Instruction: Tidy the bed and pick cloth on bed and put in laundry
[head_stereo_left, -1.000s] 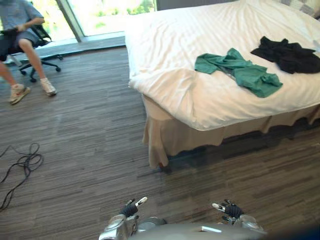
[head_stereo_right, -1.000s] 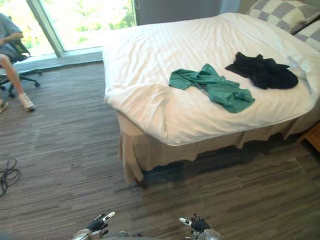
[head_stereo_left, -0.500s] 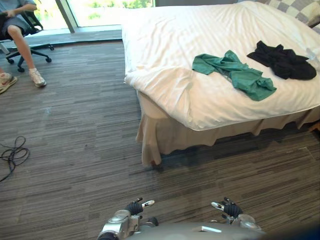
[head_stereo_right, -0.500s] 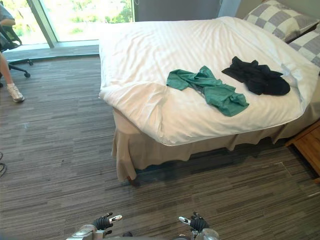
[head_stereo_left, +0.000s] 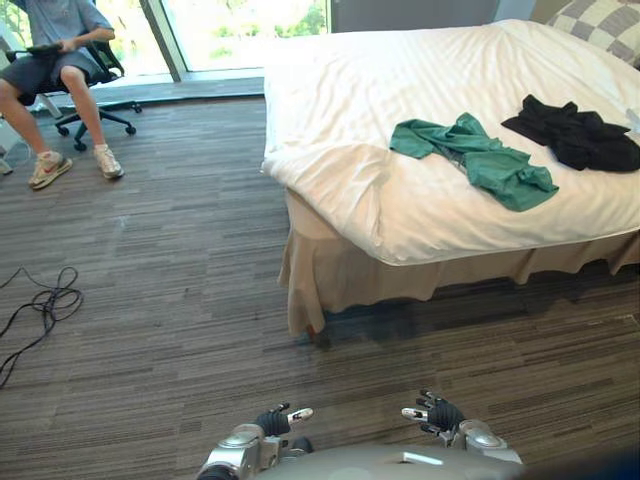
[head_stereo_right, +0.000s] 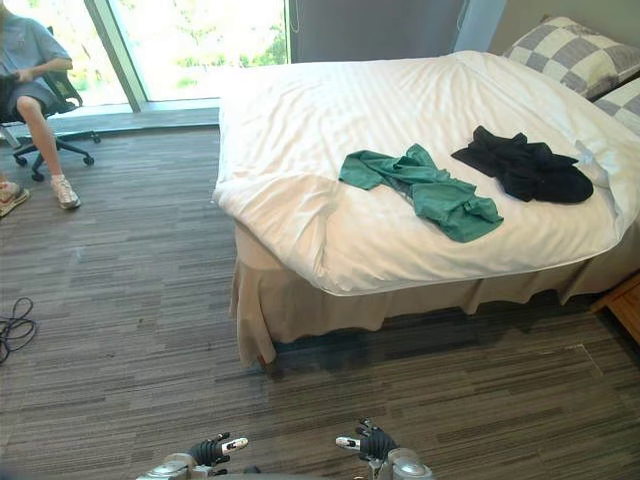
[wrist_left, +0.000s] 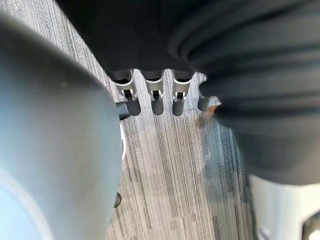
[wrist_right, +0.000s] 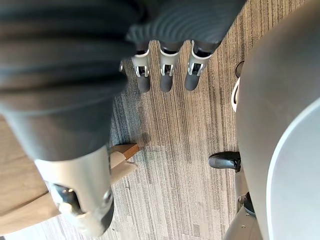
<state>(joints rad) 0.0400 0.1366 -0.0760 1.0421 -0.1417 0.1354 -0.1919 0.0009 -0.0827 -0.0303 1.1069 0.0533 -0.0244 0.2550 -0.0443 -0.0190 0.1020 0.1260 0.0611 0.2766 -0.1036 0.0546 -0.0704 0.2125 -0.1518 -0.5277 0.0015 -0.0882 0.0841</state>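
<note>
A crumpled green cloth (head_stereo_left: 470, 158) lies on the white bed (head_stereo_left: 370, 90), near its front edge. A black cloth (head_stereo_left: 578, 134) lies bunched further right on the same cover. Both hands hang low over the floor, well short of the bed. My left hand (head_stereo_left: 272, 420) and my right hand (head_stereo_left: 437, 414) have relaxed fingers and hold nothing. The left wrist view shows the left hand's fingers (wrist_left: 152, 97) above bare carpet. In the right wrist view the right hand's fingers (wrist_right: 165, 75) hang the same way.
Striped grey carpet (head_stereo_left: 180, 300) spreads between me and the bed. A person (head_stereo_left: 60, 60) sits on an office chair at the far left by the window. Checked pillows (head_stereo_right: 565, 50) lie at the bed's head. A wooden bedside unit (head_stereo_right: 628, 305) stands at the right edge.
The camera has shifted, so the whole picture moved a little. Both cloths lie as before. The hands stay low and empty.
</note>
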